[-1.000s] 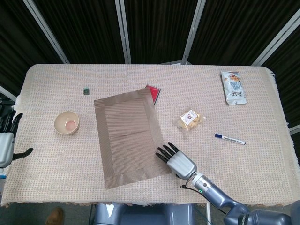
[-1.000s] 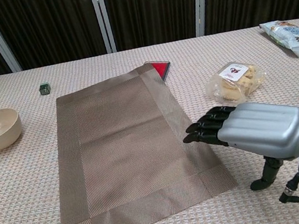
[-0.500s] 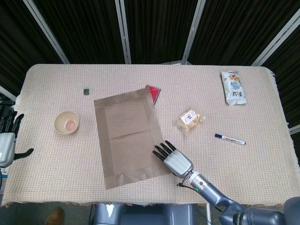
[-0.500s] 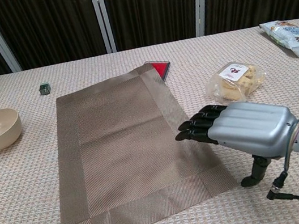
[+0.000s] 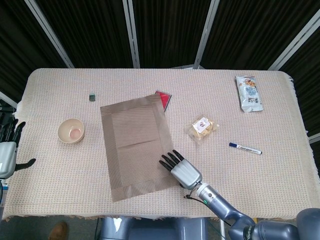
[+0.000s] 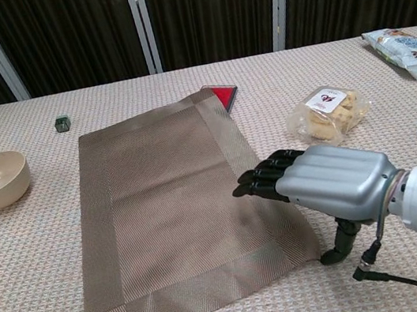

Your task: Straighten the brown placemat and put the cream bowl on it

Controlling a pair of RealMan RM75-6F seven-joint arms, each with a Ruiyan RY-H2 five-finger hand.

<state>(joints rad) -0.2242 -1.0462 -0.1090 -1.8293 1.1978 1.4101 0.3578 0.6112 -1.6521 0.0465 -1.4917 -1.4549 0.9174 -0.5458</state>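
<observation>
We see our right hand (image 6: 321, 183) flat, fingers together and extended over the near right border of the skewed brown woven placemat (image 5: 137, 145); whether the fingertips (image 6: 248, 189) press it we cannot tell. The placemat hides part of a red flat item (image 6: 221, 94). The cream round bowl (image 5: 71, 130) sits left, apart. Our left hand (image 5: 7, 150), cut off at the edge, shows parted fingers.
</observation>
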